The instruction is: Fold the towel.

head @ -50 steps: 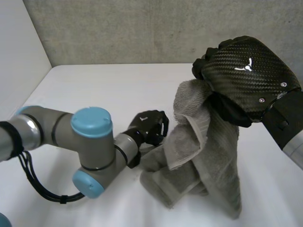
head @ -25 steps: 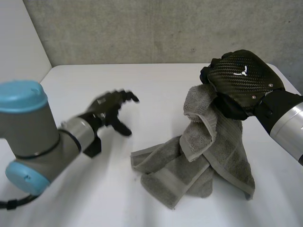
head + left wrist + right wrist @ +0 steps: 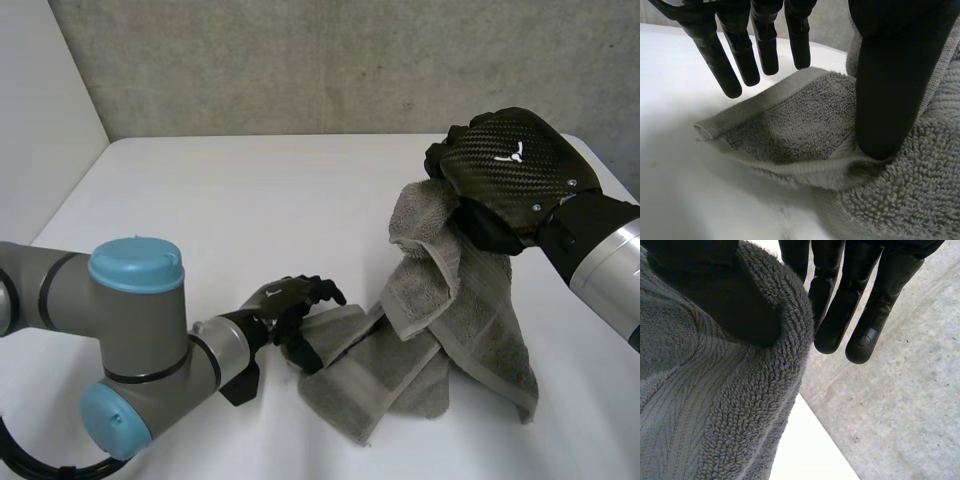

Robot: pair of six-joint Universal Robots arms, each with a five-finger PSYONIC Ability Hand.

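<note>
Right hand [image 3: 510, 165] pinches grey towel [image 3: 480, 320] aloft — left hand [image 3: 272, 300] spread, thumb resting on its lower corner.

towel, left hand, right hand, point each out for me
towel [image 3: 480, 330]: head view, on the hanging drape.
left hand [image 3: 280, 298]: head view, on its back.
right hand [image 3: 515, 160]: head view, on its back shell.
</note>
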